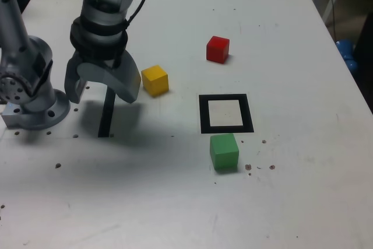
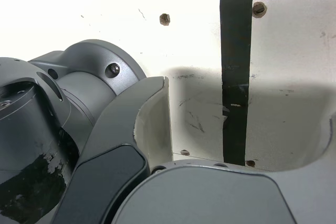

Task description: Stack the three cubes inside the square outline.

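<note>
Exterior view: the claw (image 1: 100,86) hangs wide open and empty above the counter (image 1: 303,173); relative to it, the yellow cube (image 1: 155,80) sits just beside, toward the exterior view's right, nearest of the three cubes.

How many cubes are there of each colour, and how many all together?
Red cube: 1
Yellow cube: 1
Green cube: 1
Total: 3 cubes
</note>
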`<state>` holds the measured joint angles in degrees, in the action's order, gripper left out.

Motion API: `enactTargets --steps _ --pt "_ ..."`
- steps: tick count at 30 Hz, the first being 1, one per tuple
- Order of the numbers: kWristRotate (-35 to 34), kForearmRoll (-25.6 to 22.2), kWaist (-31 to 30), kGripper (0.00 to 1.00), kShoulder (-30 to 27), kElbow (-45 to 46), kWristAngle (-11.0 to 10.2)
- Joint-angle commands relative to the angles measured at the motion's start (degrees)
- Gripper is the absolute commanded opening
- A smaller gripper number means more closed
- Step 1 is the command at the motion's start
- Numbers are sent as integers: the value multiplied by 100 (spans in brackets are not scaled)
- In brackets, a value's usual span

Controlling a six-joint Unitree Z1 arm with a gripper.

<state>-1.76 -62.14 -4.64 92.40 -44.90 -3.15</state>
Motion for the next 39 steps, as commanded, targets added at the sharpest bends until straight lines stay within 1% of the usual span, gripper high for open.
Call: enactTargets --steps 1,14,22,31,35,39 --pt "9 -17 -11 99 7 -2 -2" --pt "9 -77 -11 99 -16 -20 -11" --pt "100 -350 -7 99 -142 -176 -253" --pt "735 -490 210 99 -138 -575 -362" --pt "1138 -590 506 99 -73 -853 -474" --pt "1653 -769 904 99 -18 -1237 -633"
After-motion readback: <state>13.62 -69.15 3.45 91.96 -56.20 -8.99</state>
